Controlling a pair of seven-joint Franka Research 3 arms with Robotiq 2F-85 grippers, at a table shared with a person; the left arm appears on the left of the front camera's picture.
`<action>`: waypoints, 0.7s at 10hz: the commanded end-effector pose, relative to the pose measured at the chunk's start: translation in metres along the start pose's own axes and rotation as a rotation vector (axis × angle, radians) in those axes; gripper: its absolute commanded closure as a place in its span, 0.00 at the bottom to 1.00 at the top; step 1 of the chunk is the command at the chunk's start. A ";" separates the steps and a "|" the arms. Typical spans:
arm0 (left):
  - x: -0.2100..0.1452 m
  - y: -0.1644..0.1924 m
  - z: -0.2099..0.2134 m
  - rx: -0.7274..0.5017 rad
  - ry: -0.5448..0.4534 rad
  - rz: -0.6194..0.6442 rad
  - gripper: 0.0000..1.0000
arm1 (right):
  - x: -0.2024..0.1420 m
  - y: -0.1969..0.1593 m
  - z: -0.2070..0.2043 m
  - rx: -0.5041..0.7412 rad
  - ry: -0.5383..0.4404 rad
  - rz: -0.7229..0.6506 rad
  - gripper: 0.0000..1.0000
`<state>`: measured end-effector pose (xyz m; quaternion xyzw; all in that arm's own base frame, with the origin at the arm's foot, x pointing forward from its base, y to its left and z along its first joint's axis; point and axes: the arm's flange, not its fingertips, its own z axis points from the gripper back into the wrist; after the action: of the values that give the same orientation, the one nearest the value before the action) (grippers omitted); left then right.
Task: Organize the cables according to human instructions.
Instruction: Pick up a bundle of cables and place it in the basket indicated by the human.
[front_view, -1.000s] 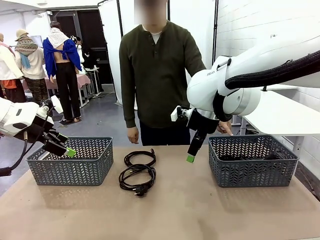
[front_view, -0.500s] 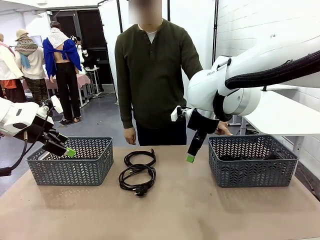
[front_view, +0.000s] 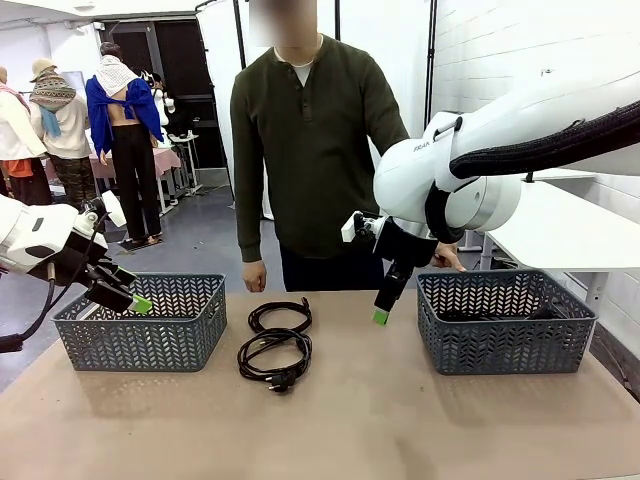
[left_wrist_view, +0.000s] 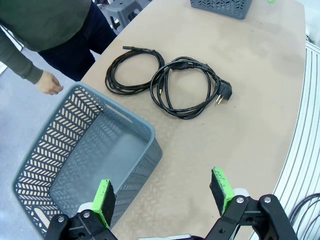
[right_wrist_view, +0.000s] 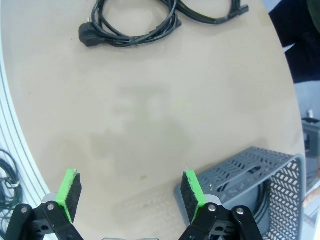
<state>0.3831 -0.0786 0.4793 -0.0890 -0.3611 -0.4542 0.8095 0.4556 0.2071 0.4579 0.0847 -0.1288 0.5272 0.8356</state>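
Green pads on the left fingers (left_wrist_view: 103, 200) stand wide apart and hold nothing. They hang over the near end of a grey mesh basket (left_wrist_view: 131, 120), one pad above its inside and the other out over the brown table (left_wrist_view: 260, 130). Past the basket's far wall from these fingers, two of the black cables lie loose on the table. A coil with its plug showing (left_wrist_view: 223, 92) is the closer one. A second coil (left_wrist_view: 114, 70) lies just beyond it, and their loops meet. Off the table edge beside that second coil hangs one hand (left_wrist_view: 50, 82) of the person.

The right fingers (right_wrist_view: 191, 195) are spread just as wide, also with nothing in their grip. They point down at the table top. A second grey basket (right_wrist_view: 225, 167) sits just outside one pad, and a dark coil of cord (right_wrist_view: 250, 190) lies inside it. The two loose coils are well ahead of these fingertips, between the two baskets. In the front view these fingers hang between the loose coils and the second basket, nearer the basket. Beyond them the person (front_view: 315, 150), in an olive shirt, stands at the far side of the table, with the other hand (front_view: 450, 260) low behind the right arm, near the basket's far rim.
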 end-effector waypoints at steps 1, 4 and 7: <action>-0.002 0.003 -0.002 -0.007 -0.006 -0.003 0.00 | 0.022 0.005 0.002 -0.040 0.064 -0.140 0.00; -0.002 0.003 -0.002 -0.007 -0.006 -0.003 0.00 | 0.059 0.017 0.002 -0.013 0.114 -0.382 0.00; -0.002 0.003 -0.002 -0.007 -0.006 -0.003 0.00 | 0.083 0.026 -0.011 0.049 -0.012 -0.677 0.00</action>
<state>0.3831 -0.0787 0.4794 -0.0889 -0.3611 -0.4543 0.8095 0.4633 0.2833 0.4764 0.1152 -0.0651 0.2709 0.9535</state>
